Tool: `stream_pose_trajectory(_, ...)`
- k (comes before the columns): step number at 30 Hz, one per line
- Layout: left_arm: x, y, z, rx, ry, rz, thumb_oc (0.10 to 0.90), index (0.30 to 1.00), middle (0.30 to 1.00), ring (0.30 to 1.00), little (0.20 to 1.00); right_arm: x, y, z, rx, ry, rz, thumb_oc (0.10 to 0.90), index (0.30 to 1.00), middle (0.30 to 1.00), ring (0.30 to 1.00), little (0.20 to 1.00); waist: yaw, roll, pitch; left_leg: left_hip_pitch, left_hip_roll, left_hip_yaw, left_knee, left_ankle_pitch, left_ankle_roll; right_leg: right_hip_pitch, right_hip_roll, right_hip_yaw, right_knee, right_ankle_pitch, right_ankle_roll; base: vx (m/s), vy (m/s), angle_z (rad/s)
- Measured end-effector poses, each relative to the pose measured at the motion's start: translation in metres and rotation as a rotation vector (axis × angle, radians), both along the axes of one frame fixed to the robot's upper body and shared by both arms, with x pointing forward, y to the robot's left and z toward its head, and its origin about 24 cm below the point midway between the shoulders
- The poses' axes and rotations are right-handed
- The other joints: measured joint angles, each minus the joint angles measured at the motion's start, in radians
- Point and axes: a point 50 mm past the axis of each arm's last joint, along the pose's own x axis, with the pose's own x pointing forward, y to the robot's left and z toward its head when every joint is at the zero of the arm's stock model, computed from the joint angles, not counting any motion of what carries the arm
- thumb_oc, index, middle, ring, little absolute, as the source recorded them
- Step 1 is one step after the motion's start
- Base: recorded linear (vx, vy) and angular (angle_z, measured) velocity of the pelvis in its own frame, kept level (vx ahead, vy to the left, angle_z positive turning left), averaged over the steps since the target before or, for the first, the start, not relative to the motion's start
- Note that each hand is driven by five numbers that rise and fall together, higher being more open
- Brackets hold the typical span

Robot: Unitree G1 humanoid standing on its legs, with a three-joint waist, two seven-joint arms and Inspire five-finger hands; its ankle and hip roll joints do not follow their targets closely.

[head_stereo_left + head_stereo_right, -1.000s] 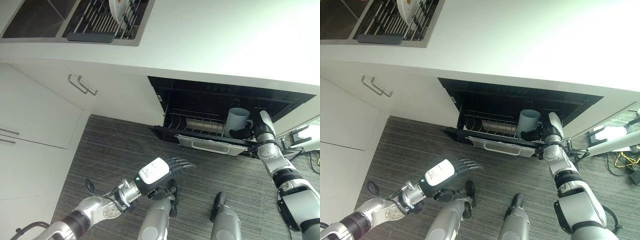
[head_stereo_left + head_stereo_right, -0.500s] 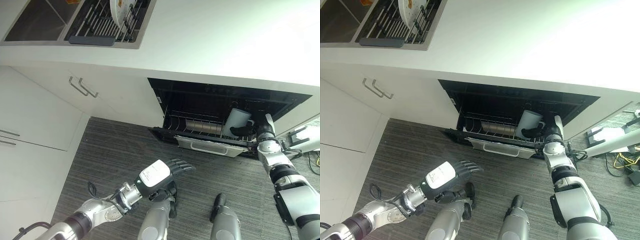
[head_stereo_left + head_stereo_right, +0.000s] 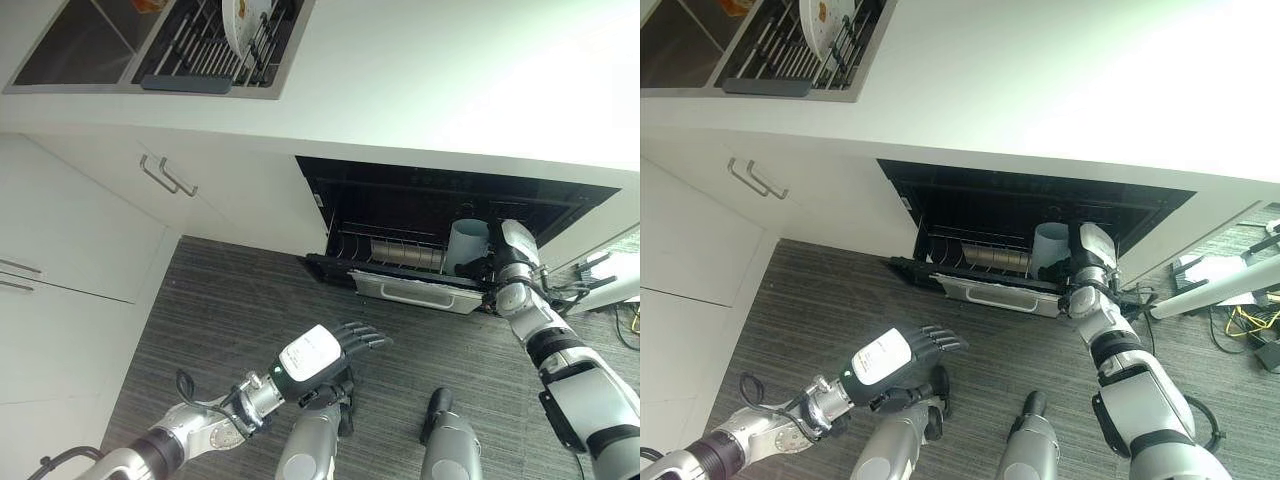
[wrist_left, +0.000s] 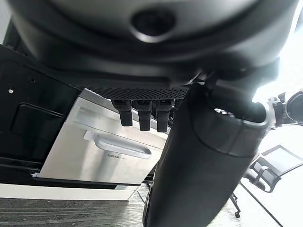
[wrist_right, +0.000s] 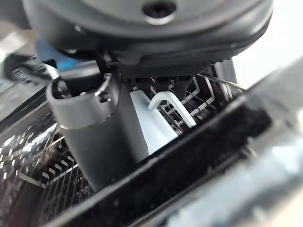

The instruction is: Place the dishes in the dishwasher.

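The right robot hand [image 3: 497,268] has lowered the white mug [image 3: 466,243] into the dishwasher rack [image 3: 395,252], fingers open beside its handle. The left robot hand [image 3: 330,352] hangs open and empty.

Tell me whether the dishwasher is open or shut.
Open. The dishwasher shows its dark inside, and its wire rack stands exposed, with the right hand open beside a white mug in it.

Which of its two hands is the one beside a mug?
The right hand, reaching into the open dishwasher, is open beside the white mug in the rack. The left hand hangs open above the floor, holding nothing.
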Motion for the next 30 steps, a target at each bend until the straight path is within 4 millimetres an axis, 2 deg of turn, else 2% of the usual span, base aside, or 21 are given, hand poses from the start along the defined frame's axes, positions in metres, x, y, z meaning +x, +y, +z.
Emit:
stream_pose_trajectory(3,-0.003,0.001,-0.003,0.008,-0.015,-0.007,0.8,0.9,0.9,0.9,0.9,0.001,0.007,0.003,-0.091,-0.053,0.017,0.8,0.9,0.9,0.9,0.9,0.001,0.0,0.0,-0.007,0.003,-0.001,-0.001,0.003,0.002,-0.009,0.002,0.0,0.005,-0.001,-0.004,-0.04,-0.014,0.0)
stream_pose_trajectory(17,-0.007,-0.001,-0.013,-0.001,-0.013,0.007,0.8,0.9,0.9,0.9,0.9,-0.005,0.017,-0.006,-0.108,-0.158,-0.021,0.8,0.9,0.9,0.9,0.9,0.0,-0.004,-0.002,-0.021,0.004,0.0,-0.002,0.009,0.01,-0.028,0.002,0.003,0.014,-0.002,-0.005,-0.02,-0.001,0.0)
stream_pose_trajectory(30,-0.01,0.0,-0.015,0.012,-0.02,-0.006,0.8,0.9,0.9,0.9,0.9,-0.014,0.014,-0.017,-0.114,-0.176,-0.051,0.8,0.9,0.9,0.9,0.9,0.001,-0.005,-0.003,-0.02,0.002,0.001,-0.001,0.011,0.009,-0.031,-0.002,0.002,0.021,-0.002,-0.003,0.0,0.0,0.0)
